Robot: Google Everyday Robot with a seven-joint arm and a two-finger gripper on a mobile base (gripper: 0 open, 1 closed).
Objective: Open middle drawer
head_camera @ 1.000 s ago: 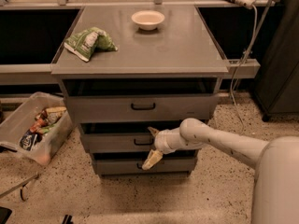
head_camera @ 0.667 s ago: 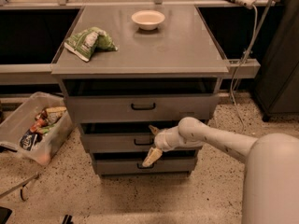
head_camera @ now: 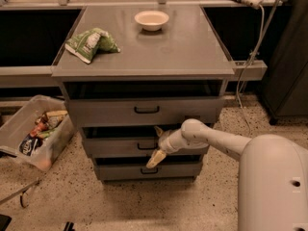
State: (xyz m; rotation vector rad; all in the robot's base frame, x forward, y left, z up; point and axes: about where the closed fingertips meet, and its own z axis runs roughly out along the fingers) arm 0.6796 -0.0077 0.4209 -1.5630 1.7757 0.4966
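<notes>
The grey cabinet has three drawers. The middle drawer [head_camera: 110, 147] has a flat grey front and a small black bar handle [head_camera: 146, 147]. A dark gap shows above its front. My gripper [head_camera: 156, 144] is at the handle, reaching in from the right on a white arm. It is open: one fingertip [head_camera: 158, 129] is above the handle at the drawer's top edge, and the other points down below the front. The top drawer [head_camera: 192, 110] and the bottom drawer [head_camera: 168, 171] lie above and below.
A white bowl [head_camera: 151, 19] and a green snack bag [head_camera: 91, 43] lie on the cabinet top. A clear bin of packets [head_camera: 33, 131] stands on the floor at the left. A cable [head_camera: 252, 52] and a dark unit [head_camera: 288, 57] are at the right.
My arm has shifted very slightly to the left at the handle. The middle drawer has not visibly moved.
</notes>
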